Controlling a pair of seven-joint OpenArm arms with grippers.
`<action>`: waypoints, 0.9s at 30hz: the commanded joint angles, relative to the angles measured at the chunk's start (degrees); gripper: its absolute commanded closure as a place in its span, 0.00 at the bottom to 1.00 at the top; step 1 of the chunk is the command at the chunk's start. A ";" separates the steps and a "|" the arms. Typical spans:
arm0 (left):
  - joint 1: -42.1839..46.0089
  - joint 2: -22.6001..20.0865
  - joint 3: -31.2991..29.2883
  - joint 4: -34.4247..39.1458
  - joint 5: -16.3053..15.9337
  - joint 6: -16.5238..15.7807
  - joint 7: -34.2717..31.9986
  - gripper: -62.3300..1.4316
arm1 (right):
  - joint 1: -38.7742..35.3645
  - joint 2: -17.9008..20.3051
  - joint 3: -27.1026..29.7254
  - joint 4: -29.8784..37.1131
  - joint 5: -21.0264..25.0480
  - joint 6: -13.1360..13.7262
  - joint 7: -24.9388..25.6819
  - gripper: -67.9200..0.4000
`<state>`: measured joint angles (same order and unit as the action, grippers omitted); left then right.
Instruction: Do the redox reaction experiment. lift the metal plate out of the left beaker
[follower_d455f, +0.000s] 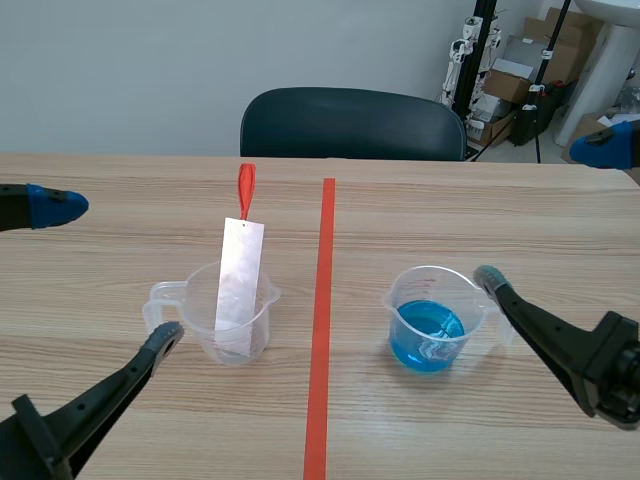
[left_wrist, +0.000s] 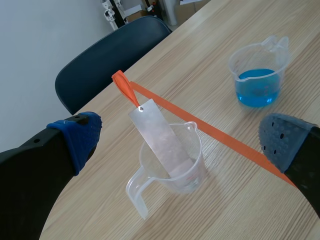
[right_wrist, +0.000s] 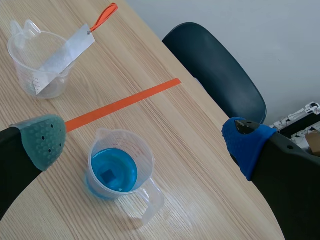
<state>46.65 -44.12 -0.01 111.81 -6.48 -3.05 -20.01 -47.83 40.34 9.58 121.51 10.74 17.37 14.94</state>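
Leaning from the left beaker (follower_d455f: 250, 335), the metal plate (follower_d455f: 240, 268) rises just ahead of the nearer left tool (follower_d455f: 112, 270). Its fingers are spread.

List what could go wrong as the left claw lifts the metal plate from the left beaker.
The metal plate leans on the rim of the left beaker; a slanted pull could tip it.
The open left claw has both fingers well above the beaker's handle but might still knock it.
The thin plate may slip.

Foot of metal plate (follower_d455f: 240, 280) apparently hazy
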 joint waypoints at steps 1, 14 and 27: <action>-0.15 0.28 0.00 0.70 -0.20 0.33 -1.03 0.00 | 0.22 0.11 0.11 0.68 0.39 -0.37 0.79 0.00; -0.15 0.28 0.00 0.59 -0.20 0.31 -1.01 0.00 | 0.22 0.13 0.11 0.68 0.35 -0.37 0.79 0.00; -0.15 0.28 0.00 0.52 -0.20 0.31 -0.96 0.00 | 0.22 0.13 0.11 0.68 3.56 -0.42 -0.07 0.00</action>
<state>46.65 -44.12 -0.01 111.79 -6.48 -3.05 -20.01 -47.81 40.34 9.58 121.51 13.54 17.34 14.02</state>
